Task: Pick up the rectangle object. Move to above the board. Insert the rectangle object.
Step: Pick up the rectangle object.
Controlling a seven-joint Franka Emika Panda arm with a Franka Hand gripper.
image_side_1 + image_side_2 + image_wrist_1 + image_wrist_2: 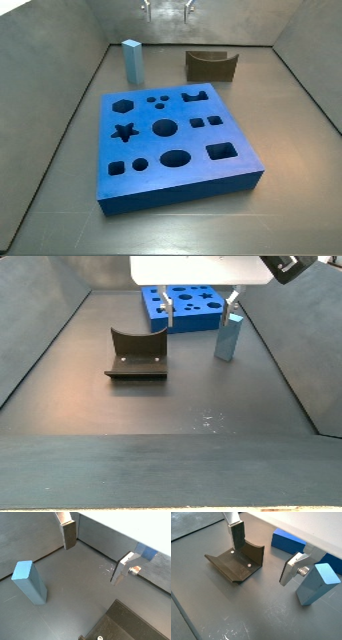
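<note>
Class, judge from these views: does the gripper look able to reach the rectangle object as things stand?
Probably yes: the gripper hangs open, and the rectangle object stands upright and unobstructed just beside it.

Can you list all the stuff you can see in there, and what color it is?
board: one, bright blue, lying flat on the floor, many shaped holes in its top.
rectangle object: one, light blue, standing upright on the floor, apart from the board.
fixture: one, dark, on the floor beside the rectangle object.
gripper: one, silver fingers with dark pads, open and holding nothing, above the floor between fixture and rectangle object.
</note>
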